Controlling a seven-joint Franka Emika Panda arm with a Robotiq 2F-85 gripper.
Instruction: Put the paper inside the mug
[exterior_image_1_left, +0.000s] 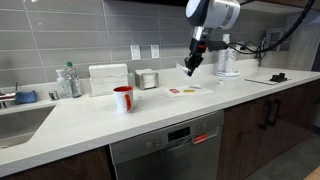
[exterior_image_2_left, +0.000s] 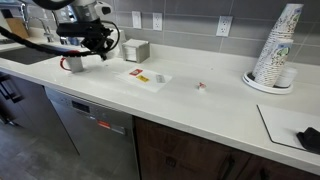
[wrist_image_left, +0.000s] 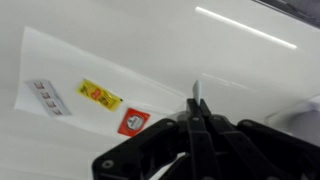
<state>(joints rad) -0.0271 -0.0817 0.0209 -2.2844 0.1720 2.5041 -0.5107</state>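
The white mug (exterior_image_1_left: 123, 98) with a red inside stands upright on the white counter; in an exterior view (exterior_image_2_left: 73, 63) it sits just behind my gripper. My gripper (exterior_image_1_left: 190, 68) hangs in the air above the counter, to the right of the mug and well apart from it. It also shows in an exterior view (exterior_image_2_left: 99, 45). In the wrist view my gripper (wrist_image_left: 197, 108) is shut on the paper (wrist_image_left: 196, 93), a thin white sliver sticking out between the fingertips.
A flat white sheet (wrist_image_left: 110, 70) with yellow and red card pieces (wrist_image_left: 133, 122) lies under my gripper (exterior_image_2_left: 147, 77). A silver tin (exterior_image_1_left: 148, 79) and a white box (exterior_image_1_left: 108, 78) stand at the wall. Stacked white cups (exterior_image_2_left: 275, 50) stand far along the counter. The sink (exterior_image_1_left: 20, 118) is beyond the mug.
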